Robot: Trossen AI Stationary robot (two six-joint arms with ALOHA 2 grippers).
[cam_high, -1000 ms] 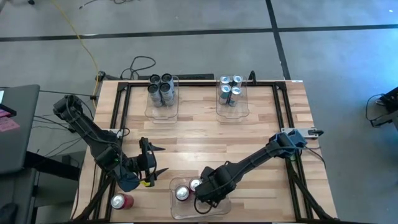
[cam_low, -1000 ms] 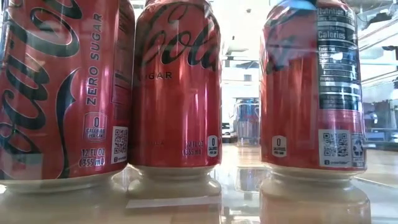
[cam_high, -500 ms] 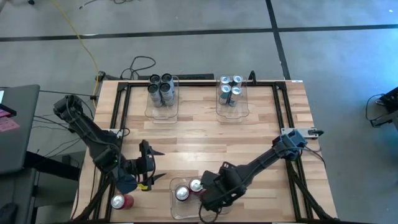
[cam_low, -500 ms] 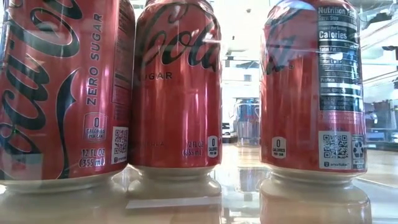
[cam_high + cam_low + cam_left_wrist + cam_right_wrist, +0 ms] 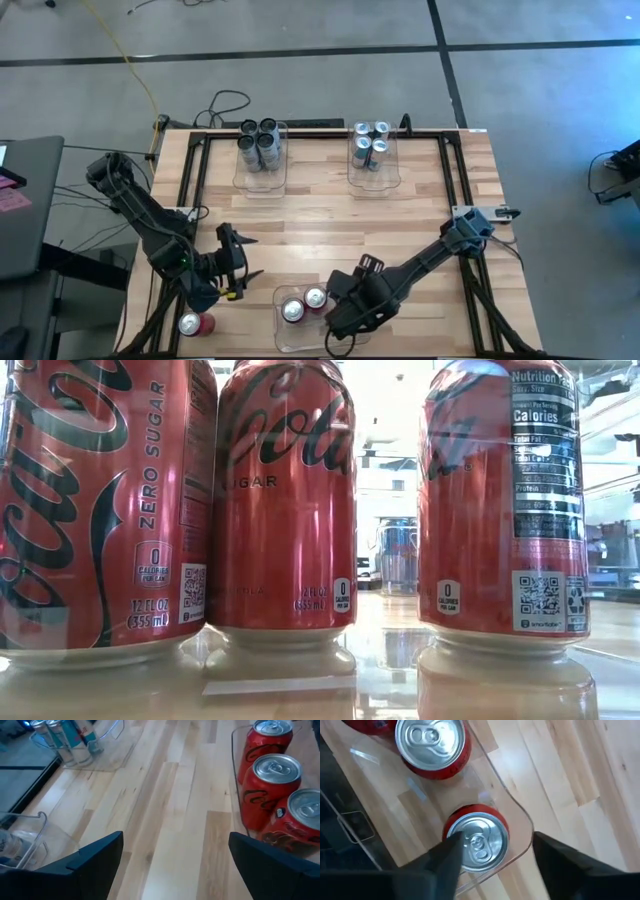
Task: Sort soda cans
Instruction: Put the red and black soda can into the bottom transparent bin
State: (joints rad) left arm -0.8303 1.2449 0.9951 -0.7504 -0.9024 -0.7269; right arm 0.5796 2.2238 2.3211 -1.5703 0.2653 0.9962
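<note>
The right end effector (image 5: 492, 865) hangs spread above the near bin (image 5: 283, 338), its fingers flanking but clear of an upright red can (image 5: 476, 843) set in the bin's corner. The coming move likely turns on the loose red can (image 5: 196, 323) upright at the desk's near-left corner: it stands just beside the left end effector (image 5: 238, 266), also spread, which is the nearer.

So the wooden table (image 5: 320, 215) is light butcher-block planks with a black metal frame (image 5: 195, 170) running round its edges. Three clear plastic bins sit on it: two at the far edge, the left bin (image 5: 262, 178) and the right bin (image 5: 375, 178), plus a near bin (image 5: 290, 335) at the front. A black cable (image 5: 225, 103) coils on the grey floor (image 5: 300, 60) behind, with a yellow cord (image 5: 125, 55) trailing off.
</note>
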